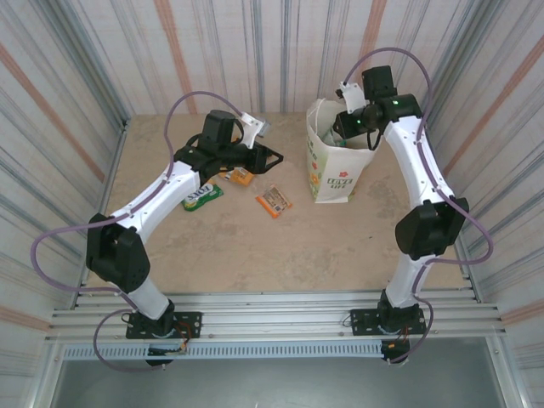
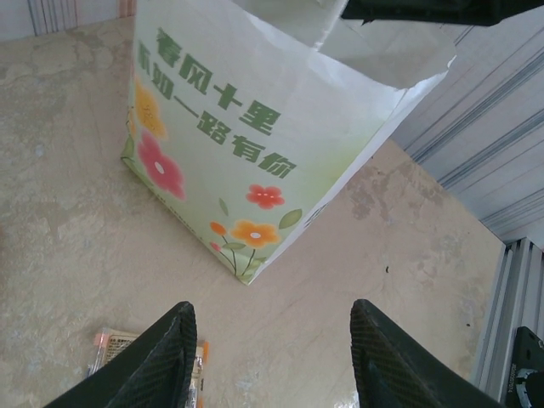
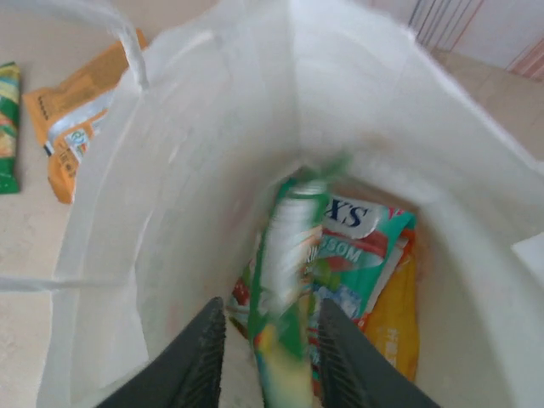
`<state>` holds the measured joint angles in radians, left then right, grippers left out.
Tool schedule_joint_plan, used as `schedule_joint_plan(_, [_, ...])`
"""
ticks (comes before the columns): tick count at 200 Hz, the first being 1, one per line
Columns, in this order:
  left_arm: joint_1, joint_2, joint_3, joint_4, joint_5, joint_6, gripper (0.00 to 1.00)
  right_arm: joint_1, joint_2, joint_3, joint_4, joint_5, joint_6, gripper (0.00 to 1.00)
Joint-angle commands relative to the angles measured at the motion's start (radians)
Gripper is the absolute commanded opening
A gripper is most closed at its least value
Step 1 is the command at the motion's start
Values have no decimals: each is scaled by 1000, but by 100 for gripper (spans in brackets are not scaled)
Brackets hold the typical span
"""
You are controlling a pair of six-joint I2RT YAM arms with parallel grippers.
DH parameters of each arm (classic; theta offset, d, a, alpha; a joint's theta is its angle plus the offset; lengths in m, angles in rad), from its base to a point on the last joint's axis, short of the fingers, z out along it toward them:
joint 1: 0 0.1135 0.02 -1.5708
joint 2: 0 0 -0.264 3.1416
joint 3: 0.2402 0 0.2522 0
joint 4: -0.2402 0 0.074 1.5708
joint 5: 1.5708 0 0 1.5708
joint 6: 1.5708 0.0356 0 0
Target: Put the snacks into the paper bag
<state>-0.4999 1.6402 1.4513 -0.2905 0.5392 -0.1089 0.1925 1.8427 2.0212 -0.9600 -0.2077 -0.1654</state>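
Dropping blurred between the right gripper's [image 3: 272, 361] parted jaws, a green snack packet [image 3: 289, 272] seems let go into the paper bag [image 3: 170, 170], standing open-mouthed toward the table's [image 1: 255, 246] far-right corner. The left gripper [image 2: 272, 357], spread and empty, hovers near the orange packet [image 1: 274, 201], likely next.

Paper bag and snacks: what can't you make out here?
Right wrist view: green packet between the right gripper's fingers is blurred, so grip unclear.
Right wrist view: piled packets in the paper bag overlap, count unclear.
Left wrist view: orange packet cut off by bottom edge and left gripper's finger.
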Motion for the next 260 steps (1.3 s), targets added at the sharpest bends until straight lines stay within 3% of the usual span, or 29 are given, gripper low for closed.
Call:
schedule_joint_plan(1, [-6, 15, 15, -32, -8, 1, 52, 11, -88, 32, -20, 23, 19, 37])
schedule_joint_plan(29, [-6, 12, 24, -62, -19, -5, 52, 38, -188, -26, -22, 53, 36, 38])
schedule_joint_plan(57, [-5, 2, 26, -111, -43, -18, 53, 118, -325, -214, 43, 85, 98, 40])
schedule_joint_plan(98, [5, -21, -32, -154, -62, -66, 53, 281, -514, -551, 235, 135, 246, 42])
schedule_joint_plan(139, [66, -28, -141, -151, -55, -180, 52, 447, -583, -790, 459, 223, 421, 42])
schedule_joint_plan(166, [123, -25, -189, -165, -68, -221, 53, 562, -537, -859, 611, 253, 511, 43])
schedule_joint_plan(198, [225, -50, -246, -169, -113, -270, 58, 662, -375, -791, 672, 275, 564, 46])
schedule_joint_plan(260, [496, -71, -368, -101, -109, -317, 60, 701, 1, -517, 745, 227, 537, 51])
